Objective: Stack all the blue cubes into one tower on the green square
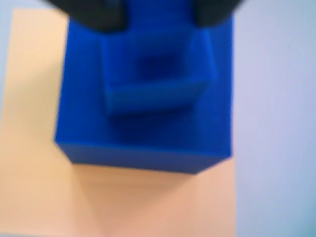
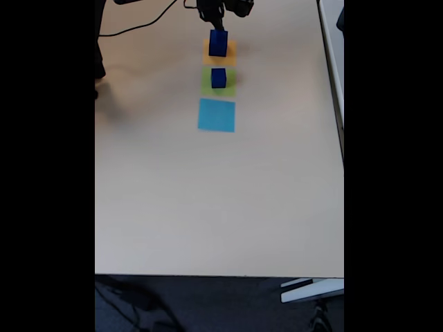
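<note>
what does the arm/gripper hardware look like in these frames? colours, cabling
In the wrist view the gripper shows as two black, rounded, blurred finger shapes at the top edge, no markings readable. In the fixed view the arm is dark, small and cropped by the top of the frame; a thin black cable trails from it leftward over the pale table.

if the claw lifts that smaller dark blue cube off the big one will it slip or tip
Probably neither. The smaller dark blue cube has flat, square faces, so the claw should grip it squarely. Its matte surface suggests little slip. It rests flat on the larger dark blue cube, well inside the edges, so tipping seems unlikely.
</note>
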{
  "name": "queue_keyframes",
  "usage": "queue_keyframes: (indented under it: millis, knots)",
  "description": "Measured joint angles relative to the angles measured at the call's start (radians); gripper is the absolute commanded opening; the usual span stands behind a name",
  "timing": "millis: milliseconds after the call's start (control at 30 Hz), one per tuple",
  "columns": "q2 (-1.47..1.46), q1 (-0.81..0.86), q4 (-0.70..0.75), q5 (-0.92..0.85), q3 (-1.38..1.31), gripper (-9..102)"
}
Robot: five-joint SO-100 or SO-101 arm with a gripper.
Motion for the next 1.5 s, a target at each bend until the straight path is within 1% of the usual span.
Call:
queue_keyframes:
  millis: [267, 367, 467, 667, 800, 933, 1167, 1300, 1500]
  knots:
    - [0.000, 0.000, -0.006, 0.000, 0.000, 9]
    - [0.000, 0.000, -0.028, 0.000, 0.000, 16]
    - [0.000, 0.000, -0.081, -0.046, 0.000, 22]
    - [-0.008, 0.000, -0.143, -0.140, -0.046, 29]
    - [-0.014, 0.000, -0.153, -0.184, -0.101, 32]
    - [-0.014, 0.028, -0.153, -0.215, -0.110, 33]
    - [-0.008, 0.101, -0.132, -0.279, -0.092, 30]
    - [0.031, 0.130, -0.133, -0.279, 0.008, 29]
    - [0.117, 0.161, -0.244, -0.279, 0.249, 29]
